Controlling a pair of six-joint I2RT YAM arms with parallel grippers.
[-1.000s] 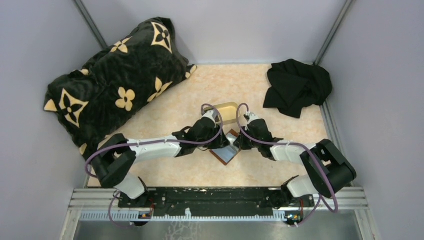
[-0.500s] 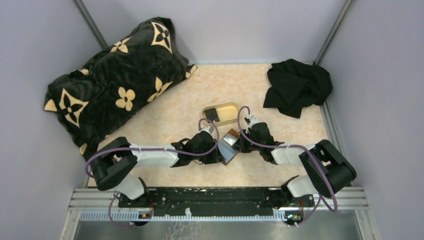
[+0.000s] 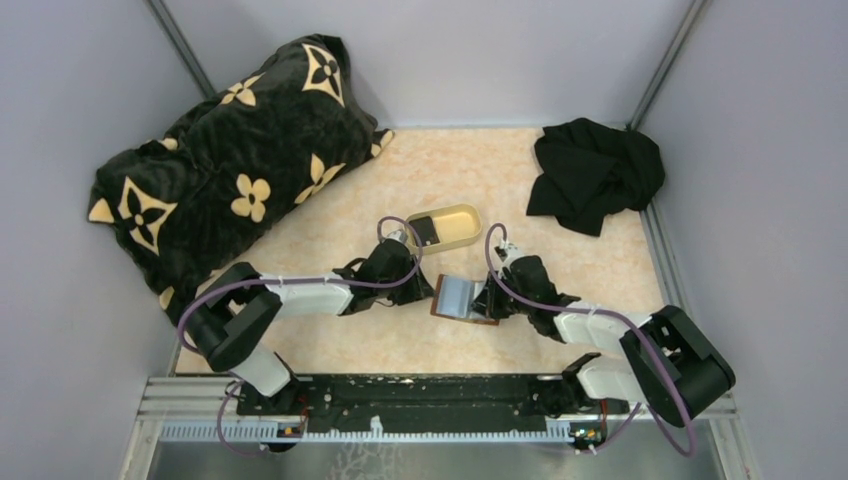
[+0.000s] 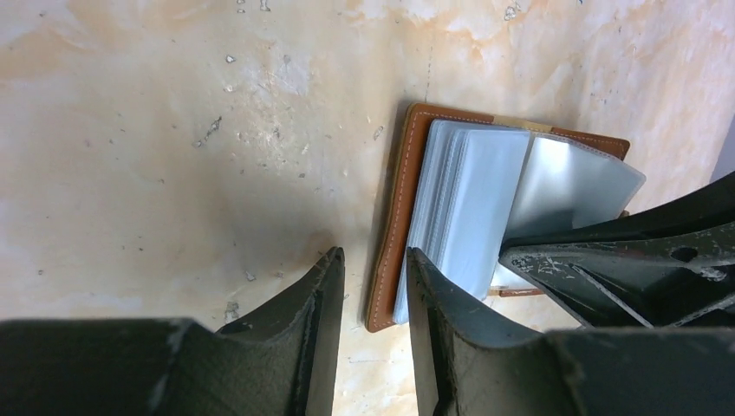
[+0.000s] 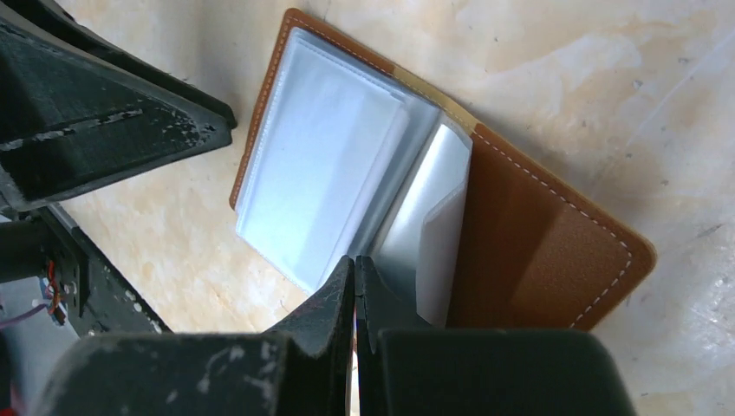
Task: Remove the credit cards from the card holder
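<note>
Near the table's point(image 3: 340, 220) middle the card holder point(image 3: 462, 298) lies open. One dark card point(image 3: 425, 230) is in the tray point(image 3: 455, 230), and the rest seem to remain inside. The left gripper point(image 4: 374, 260) hovers, slightly parted and empty. The right gripper point(image 5: 355, 269) is closed at a sleeve point(image 5: 425, 234).

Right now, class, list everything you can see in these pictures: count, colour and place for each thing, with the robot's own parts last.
plush black cushion with cream flower print: one, black and cream, far left corner of the table.
crumpled black cloth: one, black, far right corner.
shallow oval tan tray: one, tan, mid-table beyond the grippers.
small dark flat card: one, dark, lying in the tray.
folding brown card holder with clear plastic sleeves: one, brown outside, lying open between the grippers.
beige marbled table: one, beige, under everything.
left gripper: one, black, open, at the holder's left edge.
right gripper: one, black, shut, tip among the sleeves.
</note>
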